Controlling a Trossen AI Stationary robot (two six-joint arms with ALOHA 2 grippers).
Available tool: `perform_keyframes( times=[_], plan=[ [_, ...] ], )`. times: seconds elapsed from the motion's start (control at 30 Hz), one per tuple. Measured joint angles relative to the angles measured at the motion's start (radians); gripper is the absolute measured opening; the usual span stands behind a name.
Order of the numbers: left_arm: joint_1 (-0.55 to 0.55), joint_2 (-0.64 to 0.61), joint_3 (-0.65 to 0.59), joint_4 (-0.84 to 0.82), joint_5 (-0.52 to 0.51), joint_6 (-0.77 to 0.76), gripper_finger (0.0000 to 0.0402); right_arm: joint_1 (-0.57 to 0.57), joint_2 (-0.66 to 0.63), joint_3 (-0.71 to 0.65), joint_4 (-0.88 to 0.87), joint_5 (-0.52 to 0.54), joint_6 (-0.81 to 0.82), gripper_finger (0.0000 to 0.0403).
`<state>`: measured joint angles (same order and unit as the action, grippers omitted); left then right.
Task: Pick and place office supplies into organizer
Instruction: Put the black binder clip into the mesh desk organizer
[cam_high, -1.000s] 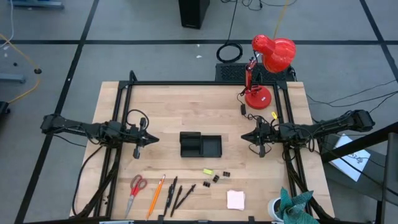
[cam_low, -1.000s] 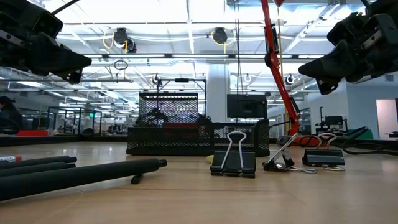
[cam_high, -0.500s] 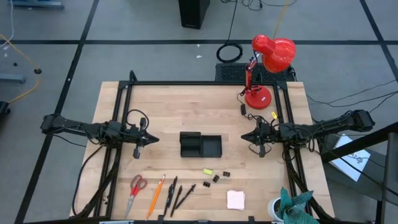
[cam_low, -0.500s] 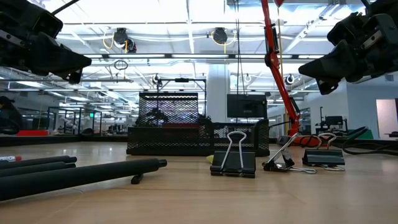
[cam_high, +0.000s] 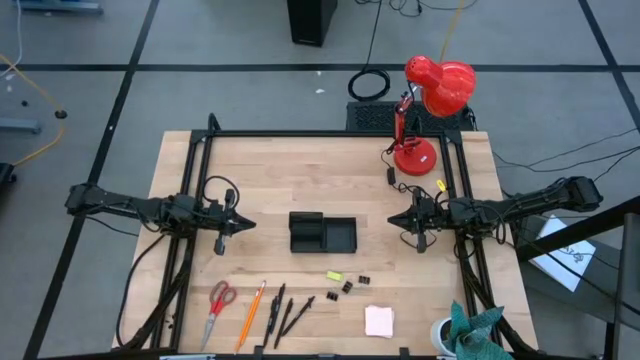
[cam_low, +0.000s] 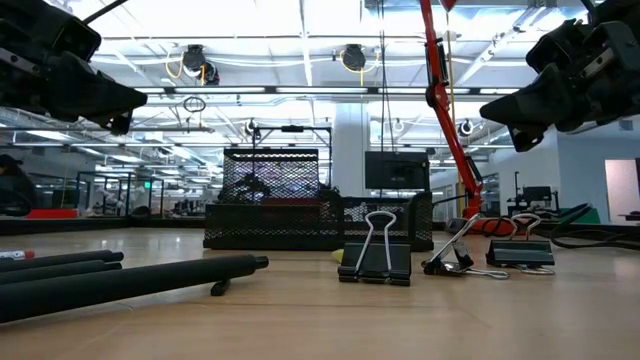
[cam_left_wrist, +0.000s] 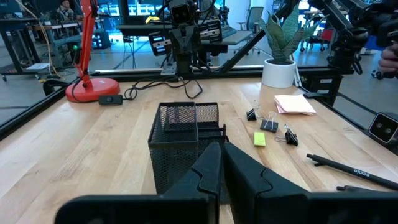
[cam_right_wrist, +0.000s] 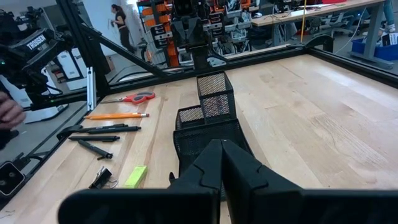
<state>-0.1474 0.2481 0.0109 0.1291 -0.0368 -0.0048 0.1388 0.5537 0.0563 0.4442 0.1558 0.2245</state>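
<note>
On the wooden worktop (cam_high: 330, 175), we are seeing both jaws clenched and empty: left gripper (cam_high: 246, 225) and right gripper (cam_high: 392, 221) hovering either side of the organizer (cam_high: 322, 232), supplies lying nearer the front edge.

A pale wooden counter (cam_high: 330, 170) stands on grey floor (cam_high: 230, 40) crossed by dark lines, long ceiling lights (cam_low: 300, 90) glowing over the workshop behind.

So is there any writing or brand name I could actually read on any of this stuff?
"TROSSEN": white letters on the dark robot part at the table's edge, right wrist view.
White print on the black pen, left wrist view: small, only partly readable.
Nothing else readable.
</note>
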Motion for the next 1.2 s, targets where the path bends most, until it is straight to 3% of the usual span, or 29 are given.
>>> perform_keyframes(
  times=[0.17,0.4,0.6,0.93,1.2],
  plan=[
    [0.0,0.0,0.0,0.064,0.0,-0.005,0.0026,0.0,0.0,0.0,0.019,0.0,0.0,0.0],
    [0.0,0.0,0.0,0.207,0.009,-0.1,0.0026,0.0,0.0,0.0,0.208,-0.001,0.0,0.0],
    [0.0,-0.001,0.003,0.423,-0.008,0.03,0.0026,-0.005,0.001,0.0,0.33,0.037,-0.108,0.0],
    [0.0,0.0,0.001,0.403,-0.008,0.048,0.0026,0.037,0.076,0.0,0.301,0.05,-0.037,0.0021],
    [0.001,0.0,0.001,0.374,-0.065,0.187,0.0026,0.118,0.206,0.07,0.257,0.112,-0.139,0.0088]
  ],
)
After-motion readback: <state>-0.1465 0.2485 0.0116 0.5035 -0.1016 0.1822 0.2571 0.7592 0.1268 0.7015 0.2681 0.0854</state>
